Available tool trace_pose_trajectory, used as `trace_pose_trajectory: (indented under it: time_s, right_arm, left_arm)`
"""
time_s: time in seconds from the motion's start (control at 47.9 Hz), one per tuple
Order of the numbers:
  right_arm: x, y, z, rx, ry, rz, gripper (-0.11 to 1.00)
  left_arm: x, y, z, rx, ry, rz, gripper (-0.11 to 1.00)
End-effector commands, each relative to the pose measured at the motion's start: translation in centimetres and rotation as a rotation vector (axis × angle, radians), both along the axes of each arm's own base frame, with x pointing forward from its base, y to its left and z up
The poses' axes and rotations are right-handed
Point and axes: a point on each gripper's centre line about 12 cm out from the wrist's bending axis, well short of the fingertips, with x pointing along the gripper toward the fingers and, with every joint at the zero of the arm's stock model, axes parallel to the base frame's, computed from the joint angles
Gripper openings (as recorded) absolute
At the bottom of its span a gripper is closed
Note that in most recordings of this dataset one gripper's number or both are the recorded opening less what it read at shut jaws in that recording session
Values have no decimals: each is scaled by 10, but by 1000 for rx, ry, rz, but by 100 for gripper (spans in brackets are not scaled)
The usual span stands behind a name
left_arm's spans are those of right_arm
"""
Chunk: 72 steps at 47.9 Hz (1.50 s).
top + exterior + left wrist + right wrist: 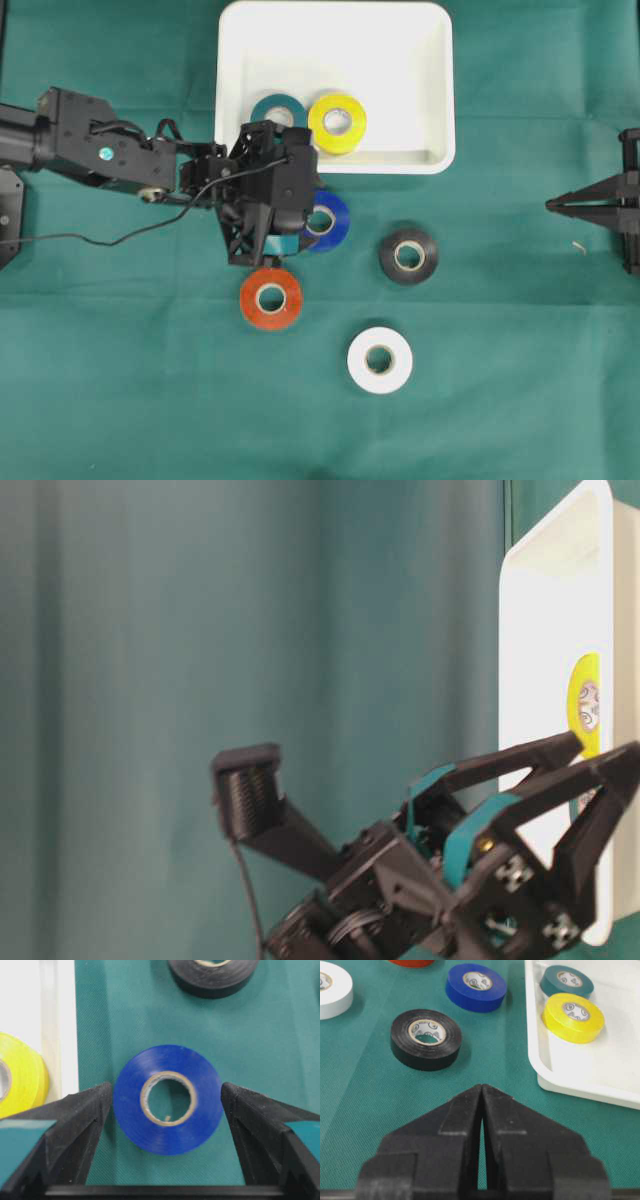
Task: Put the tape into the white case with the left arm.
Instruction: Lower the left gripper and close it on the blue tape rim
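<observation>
Blue tape (167, 1098) lies flat on the green surface (500, 400) just below the white case (430, 160), between your left gripper (166, 1105) fingers, wide open, nothing held. Pre-grasp step: next, close on it, then lift toward the case.

Green cloth (520, 400); white case (436, 90); blue (333, 222), black (408, 256), orange (271, 298), white rolls (380, 360).
</observation>
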Motion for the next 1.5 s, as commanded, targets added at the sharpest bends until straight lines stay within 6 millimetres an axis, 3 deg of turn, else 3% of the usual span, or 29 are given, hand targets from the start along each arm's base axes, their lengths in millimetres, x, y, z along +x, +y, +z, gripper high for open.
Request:
trace_pose_trajectory:
  time_s: [0.0,0.96,1.232,1.482]
  right_arm:
    - [2,0,4,-1,-14,0,-9]
    - [2,0,4,-4,-14,1,-9]
    - [2,0,4,-1,-17,0,-9]
    - [2,0,4,-3,-20,1,-9]
  left_arm:
    - [8,3,9,4,-23,5,89]
    - [25,4,-21,67,87,-65,89]
    - [31,20,-21,123,109,-93,88]
    - [32,23,-37,118,179,-97,87]
